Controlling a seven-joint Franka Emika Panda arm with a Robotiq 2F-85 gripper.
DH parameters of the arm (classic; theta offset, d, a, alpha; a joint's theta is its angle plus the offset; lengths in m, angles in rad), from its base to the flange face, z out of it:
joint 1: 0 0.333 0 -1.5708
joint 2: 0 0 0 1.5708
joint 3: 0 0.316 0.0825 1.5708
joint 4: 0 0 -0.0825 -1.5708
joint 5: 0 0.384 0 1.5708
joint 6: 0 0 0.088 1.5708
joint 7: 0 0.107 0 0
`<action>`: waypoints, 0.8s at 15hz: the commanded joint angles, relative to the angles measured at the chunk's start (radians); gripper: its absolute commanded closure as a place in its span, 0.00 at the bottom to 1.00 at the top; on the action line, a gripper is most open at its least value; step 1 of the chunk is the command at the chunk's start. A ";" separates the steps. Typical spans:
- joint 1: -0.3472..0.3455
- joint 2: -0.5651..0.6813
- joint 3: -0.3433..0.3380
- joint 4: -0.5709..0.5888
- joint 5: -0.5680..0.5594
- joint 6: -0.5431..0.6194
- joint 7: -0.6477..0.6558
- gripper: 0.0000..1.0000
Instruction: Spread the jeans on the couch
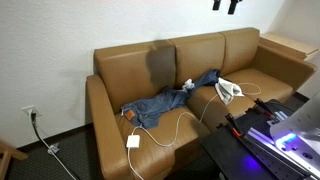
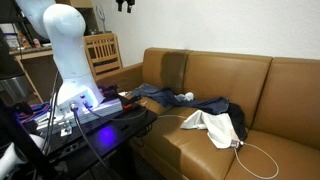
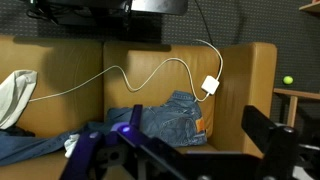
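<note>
Denim lies in a long slanted band over the couch [image 1: 205,55]. The jeans [image 1: 165,102] run from the waistband at about 8 o'clock, near the back of the end seat, up toward 2 o'clock on the middle seat. The cloth is wrinkled, and the two legs seem bunched together rather than side by side. I judge the spreading partly done at best, with flattening the folds and parting the legs left to do. A white cable [image 1: 170,128] curls over the seat at 6 o'clock of the jeans. A white cloth [image 1: 228,90] sits just beside the leg ends at 3 o'clock.

The white arm [image 2: 65,40] stands beside the couch, and the gripper [image 2: 125,5] hangs at the 12 o'clock edge of both exterior views, well apart from the cushions. In the wrist view its fingers [image 3: 268,140] stand wide apart with nothing between them. It looks down on the waistband end of the jeans.
</note>
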 commanded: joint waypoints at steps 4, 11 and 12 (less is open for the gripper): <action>-0.015 0.001 0.013 0.003 0.003 -0.004 -0.003 0.00; -0.043 0.144 -0.009 -0.116 0.107 0.183 0.050 0.00; -0.044 0.170 -0.008 -0.146 0.139 0.262 0.051 0.00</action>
